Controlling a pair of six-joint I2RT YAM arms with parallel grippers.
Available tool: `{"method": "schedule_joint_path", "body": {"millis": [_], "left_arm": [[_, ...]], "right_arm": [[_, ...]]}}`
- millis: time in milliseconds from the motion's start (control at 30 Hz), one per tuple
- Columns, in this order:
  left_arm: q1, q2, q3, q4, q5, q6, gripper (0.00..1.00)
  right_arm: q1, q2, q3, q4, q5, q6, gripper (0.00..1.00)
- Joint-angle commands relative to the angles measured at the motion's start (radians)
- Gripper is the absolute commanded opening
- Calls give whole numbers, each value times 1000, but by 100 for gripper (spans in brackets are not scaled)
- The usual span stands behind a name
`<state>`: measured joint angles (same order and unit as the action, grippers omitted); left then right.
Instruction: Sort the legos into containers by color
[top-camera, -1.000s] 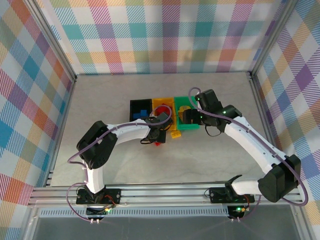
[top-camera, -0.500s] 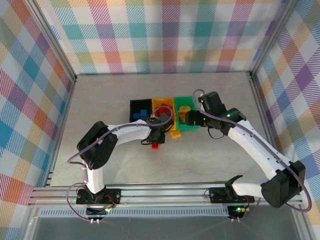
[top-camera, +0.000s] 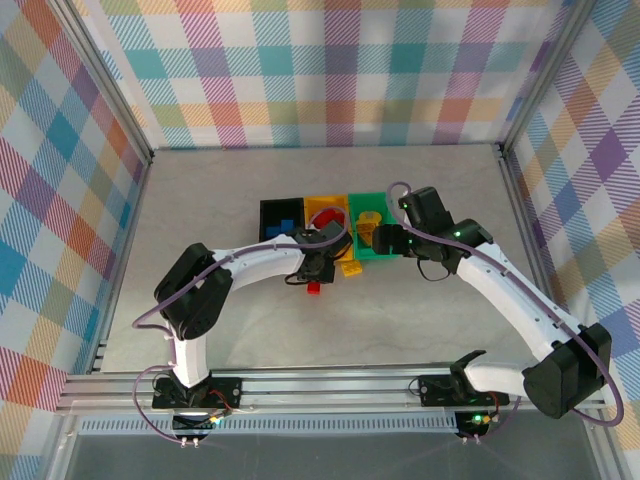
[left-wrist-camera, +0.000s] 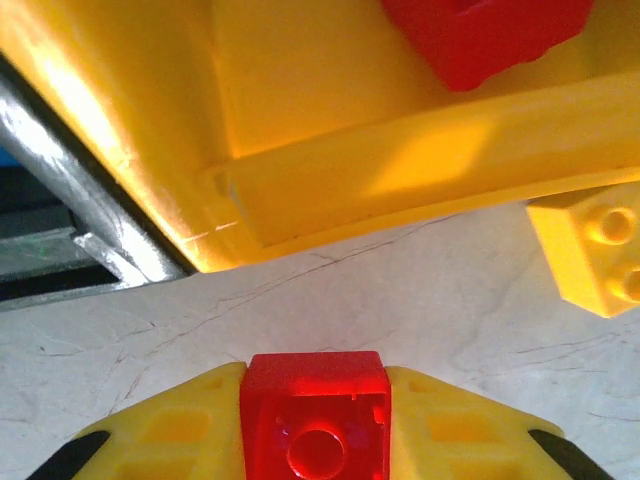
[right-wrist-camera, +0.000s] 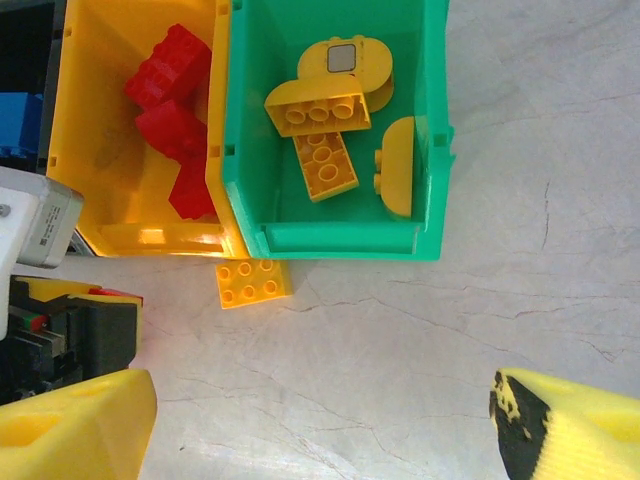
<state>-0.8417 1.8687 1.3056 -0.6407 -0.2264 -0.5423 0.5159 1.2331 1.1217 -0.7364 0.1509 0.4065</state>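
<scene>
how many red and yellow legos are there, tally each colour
red legos: 4 (3 in the yellow bin, 1 in the left tool)
yellow legos: 5 (4 in the green bin, 1 on the table)
total: 9

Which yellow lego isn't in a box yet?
The flat yellow lego lying on the table, just outside the green bin at its corner. The other yellow legos lie inside that bin.
</scene>
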Motion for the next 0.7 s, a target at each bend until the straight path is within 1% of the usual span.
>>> {"method": "schedule_joint_path", "body": {"millis": [0, 200, 367, 433, 667], "left_arm": [[-17, -50, 44, -64, 0, 25, 27], [-18, -69, 108, -108, -14, 43, 27], [-9, -20, 247, -168, -52, 80, 27], [2, 11, 309, -183, -62, 95, 27], [87, 130, 512, -190, -50, 135, 28]], "right_arm": [[-7, -27, -20, -6, 15, 11, 87], [-9, -23, -44, 8, 11, 14, 87], [-7, -21, -91, 49, -23, 27, 87], [-4, -24, -113, 62, -32, 32, 86], [39, -15, -205, 127, -42, 69, 86]]}}
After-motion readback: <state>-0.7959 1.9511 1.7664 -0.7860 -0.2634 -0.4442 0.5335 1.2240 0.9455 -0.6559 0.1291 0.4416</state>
